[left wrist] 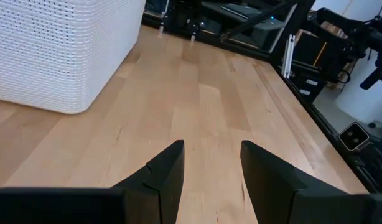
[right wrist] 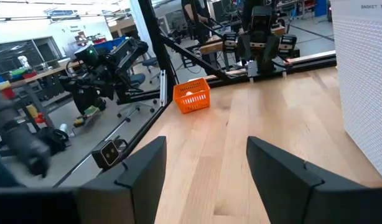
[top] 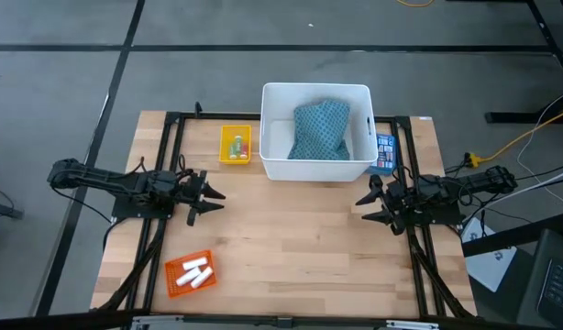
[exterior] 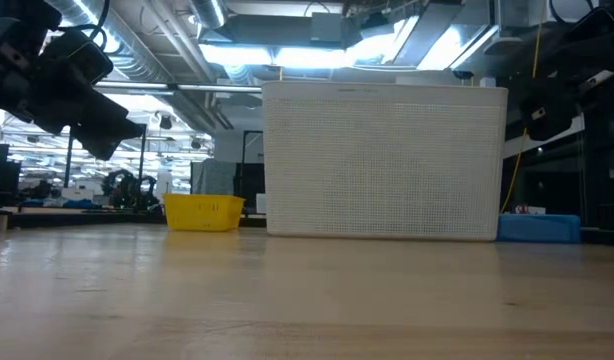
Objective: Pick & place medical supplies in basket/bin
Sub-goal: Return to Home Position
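Observation:
A large white bin stands at the table's far middle, with the teal patterned pouch lying inside it. A yellow tray to its left holds a pale green piece and a pink-red piece. An orange tray near the near left corner holds three white rolls. My left gripper is open above the table's left middle. My right gripper is open at the right middle. Both hold nothing.
A blue printed box lies against the bin's right side. Black frame rails run along the table's left and right sides. Bare wood lies between the two grippers. In the low view the bin wall and the yellow tray stand far back.

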